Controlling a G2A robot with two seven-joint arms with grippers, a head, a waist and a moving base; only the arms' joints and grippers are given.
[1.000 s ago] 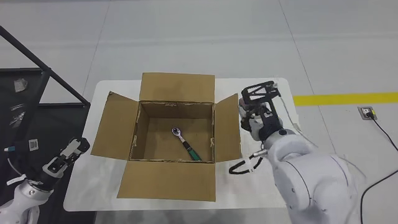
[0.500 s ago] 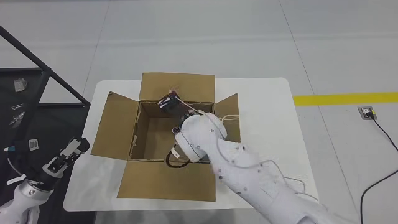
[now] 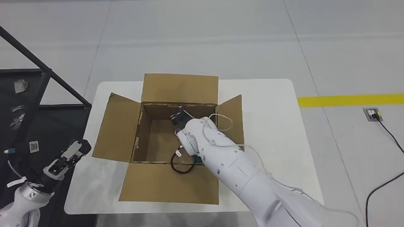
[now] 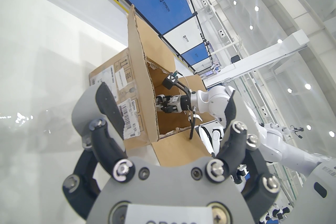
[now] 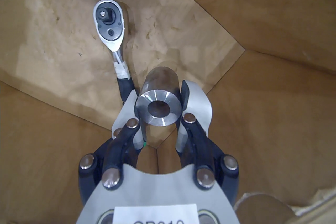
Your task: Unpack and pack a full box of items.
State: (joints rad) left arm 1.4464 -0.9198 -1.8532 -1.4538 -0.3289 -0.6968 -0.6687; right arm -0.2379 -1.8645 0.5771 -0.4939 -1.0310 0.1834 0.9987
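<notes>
Socket (image 5: pixel 160 101) going in! Clamped tight in the right gripper (image 5: pixel 159 98), it hangs low inside the box (image 3: pixel 180 87), just beside the ratchet wrench (image 5: pixel 110 22). A second ago that arm sat outside the right flap. Packing's under way, I'd say. Left gripper (image 4: pixel 168 104) waits spread wide off the table (image 3: pixel 265 94).

Illumination: bright and even, from ceiling lamps (image 4: pixel 289 90) overhead. The box (image 3: pixel 180 88) interior sits in soft shade. Specular glare shows on the socket (image 5: pixel 160 107) rim and ratchet (image 5: pixel 109 22) head. Wrist views bow straight lines toward the edges.
</notes>
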